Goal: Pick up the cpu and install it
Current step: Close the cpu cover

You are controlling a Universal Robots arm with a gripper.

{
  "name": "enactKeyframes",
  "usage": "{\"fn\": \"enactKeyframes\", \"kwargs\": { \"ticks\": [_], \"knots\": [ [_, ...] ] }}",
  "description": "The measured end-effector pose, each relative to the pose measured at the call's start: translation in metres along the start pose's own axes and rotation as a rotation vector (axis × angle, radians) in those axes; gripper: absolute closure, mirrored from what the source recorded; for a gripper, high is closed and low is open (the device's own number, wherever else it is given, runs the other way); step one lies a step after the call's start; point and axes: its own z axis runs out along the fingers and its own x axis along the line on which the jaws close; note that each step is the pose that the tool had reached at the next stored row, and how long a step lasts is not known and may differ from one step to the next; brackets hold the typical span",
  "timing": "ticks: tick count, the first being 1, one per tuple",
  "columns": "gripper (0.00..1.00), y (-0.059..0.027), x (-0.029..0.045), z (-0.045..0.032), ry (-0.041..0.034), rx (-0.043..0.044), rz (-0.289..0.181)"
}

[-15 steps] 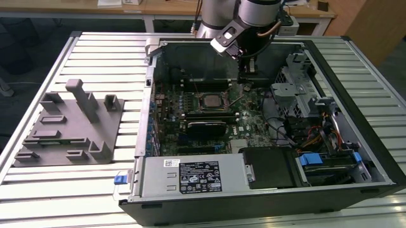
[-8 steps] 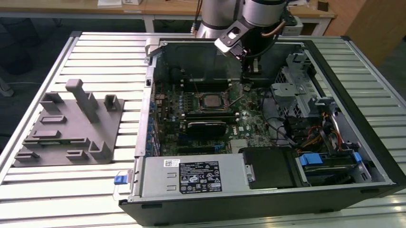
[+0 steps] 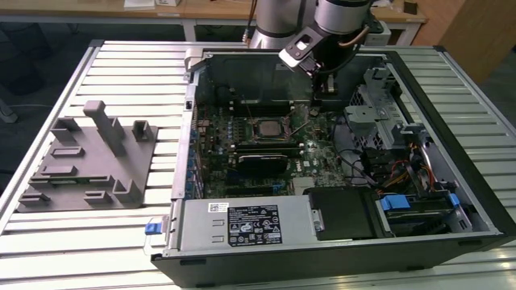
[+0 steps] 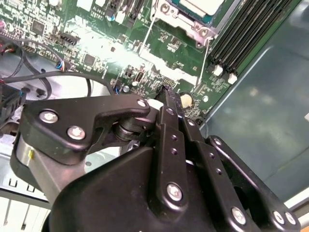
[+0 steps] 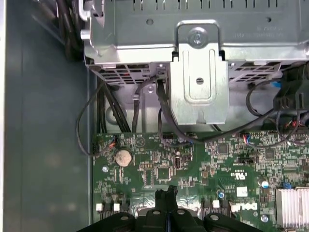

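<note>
Hovering above the motherboard, pincer closed on nothing; cpu lies mid-board, apart.

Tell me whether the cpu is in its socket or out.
In: the cpu lies flat in the motherboard socket, apart from the gripper.

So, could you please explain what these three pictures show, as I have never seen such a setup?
This is one robot arm reaching into an open computer case lying on a slatted metal table. The exterior view shows the whole scene from off the arm; both wrist views come from cameras riding on the arm, looking past its black end effector at the green motherboard. A grey plastic tray with upright posts sits on the table at the exterior view's left. The end effector is shut and holds nothing. The cpu, a small silvery square, sits in its socket on the motherboard.
</note>
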Motion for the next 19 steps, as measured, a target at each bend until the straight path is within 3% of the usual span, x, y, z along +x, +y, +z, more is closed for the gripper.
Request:
{"fn": "enactKeyframes", "kwargs": {
  "ticks": [19],
  "knots": [
    [0.89, 0.0037, -0.0001, 0.009, 0.0001, 0.0007, 0.0]
  ]
}}
